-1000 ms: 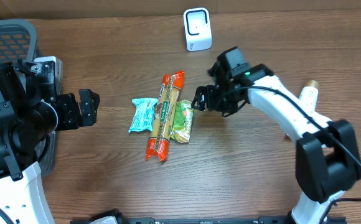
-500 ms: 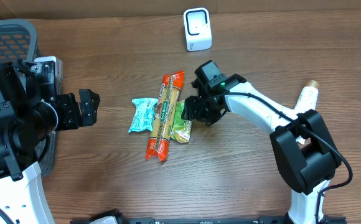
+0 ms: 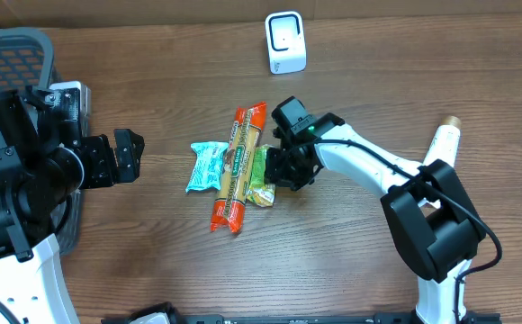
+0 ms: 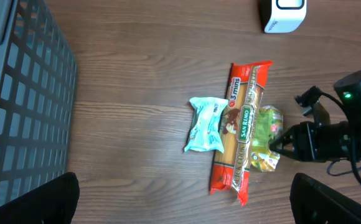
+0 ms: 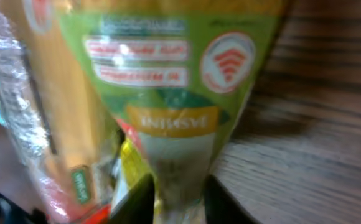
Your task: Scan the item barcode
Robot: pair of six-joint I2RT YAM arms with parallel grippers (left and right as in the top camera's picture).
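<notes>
Clamping the right pincer (image 3: 279,171) on the green packet (image 3: 263,182) at mid-frame on the bench (image 3: 378,99), covering its right edge, blurring its print close up, and holding the left pincer (image 3: 128,155) wide apart at far left.

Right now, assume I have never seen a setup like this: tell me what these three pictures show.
Two robot arms work at a wooden table. One picture looks down from above; the other two come from cameras on each wrist. On the table lie a light-blue packet, a long pasta packet and a green packet, side by side, with a white scanner further back and a grey basket on the left. The right gripper pinches the green packet's edge. The left gripper hangs open, holding nothing.
</notes>
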